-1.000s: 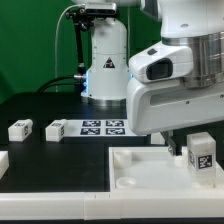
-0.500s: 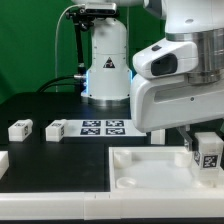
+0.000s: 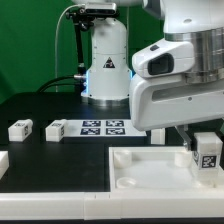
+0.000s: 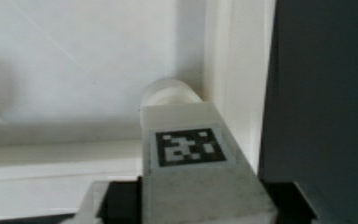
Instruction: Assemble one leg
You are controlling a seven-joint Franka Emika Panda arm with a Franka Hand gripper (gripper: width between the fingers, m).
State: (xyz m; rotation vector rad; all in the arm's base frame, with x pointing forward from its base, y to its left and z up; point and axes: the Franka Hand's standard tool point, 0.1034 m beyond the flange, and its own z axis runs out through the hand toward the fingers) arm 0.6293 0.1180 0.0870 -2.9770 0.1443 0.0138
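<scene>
1. At the exterior view's left edge, I am seeing a white block (image 3: 3,160) poking partly into frame on the black table (image 3: 60,165)
2. Just right of it, two small tagged pieces are lying near each other but apart: the first spare leg (image 3: 20,129) and the second spare leg (image 3: 55,128)
3. Next along, the marker board (image 3: 103,126) is lying flat in front of the arm's base (image 3: 105,65)
4. Nearer the camera, the large white square piece (image 3: 150,170) is resting on the table
5. At the exterior view's right, the gripper (image 3: 206,140) is clenching the leg (image 3: 207,152), which is showing its tag to the camera over the right part of the square piece
6. Through the wrist view, I am watching the grey fingers (image 4: 114,200) flanking the leg, with its tip pointing at the white piece close beside a raised rim; I cannot tell whether they are touching
</scene>
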